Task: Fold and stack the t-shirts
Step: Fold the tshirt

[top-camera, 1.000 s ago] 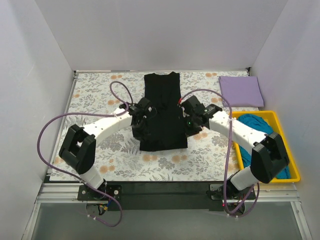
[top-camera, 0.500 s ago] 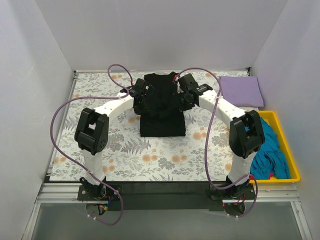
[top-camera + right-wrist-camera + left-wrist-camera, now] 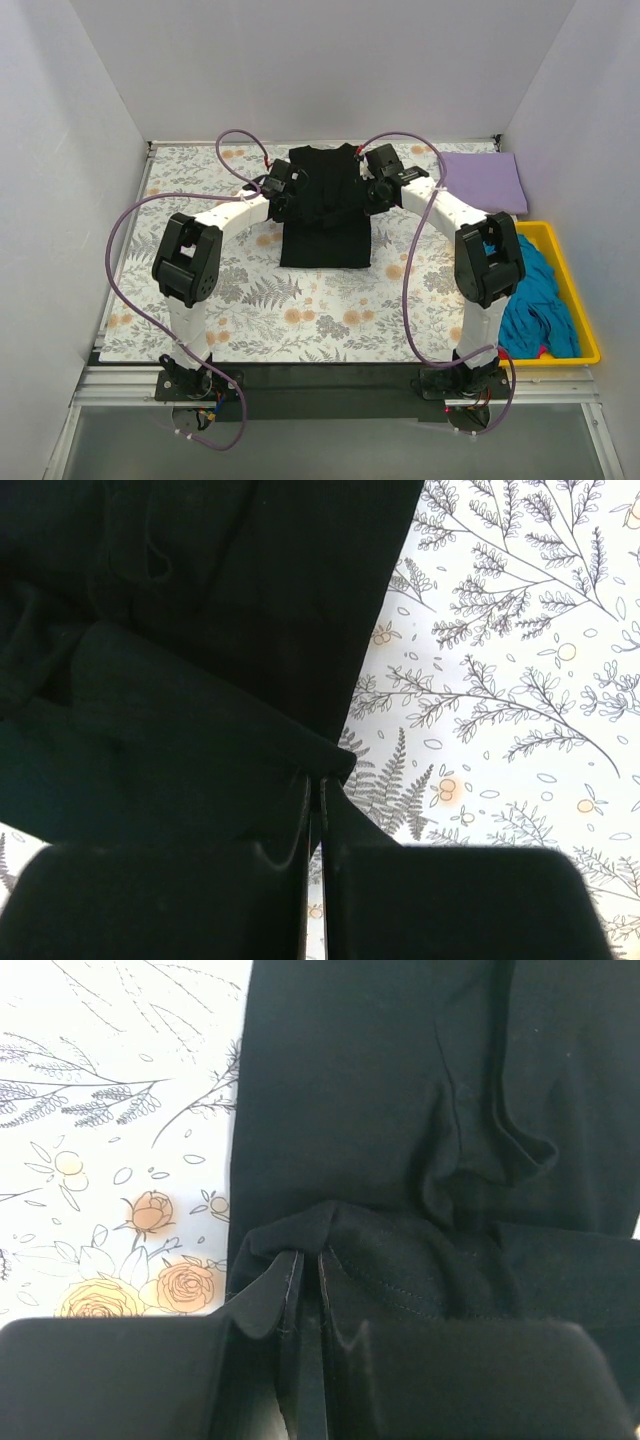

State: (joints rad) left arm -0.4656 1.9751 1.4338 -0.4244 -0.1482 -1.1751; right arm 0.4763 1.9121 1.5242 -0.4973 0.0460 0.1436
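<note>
The black t-shirt (image 3: 325,210) lies in the middle of the floral cloth, its lower part folded up over the upper part. My left gripper (image 3: 284,192) is shut on the shirt's left hem corner (image 3: 290,1245). My right gripper (image 3: 372,190) is shut on the right hem corner (image 3: 325,765). Both hold the hem over the shirt's upper half. A folded lavender t-shirt (image 3: 483,181) lies at the far right. A teal t-shirt (image 3: 535,290) sits crumpled in the yellow tray, with a bit of pink (image 3: 543,352) under it.
The yellow tray (image 3: 588,330) stands at the right edge. The grey-and-orange floral cloth (image 3: 200,290) covers the table. White walls close in the back and both sides.
Both grippers have carried the black shirt's bottom hem away from me toward the collar, so the shirt is shorter. The arms are stretched further out.
</note>
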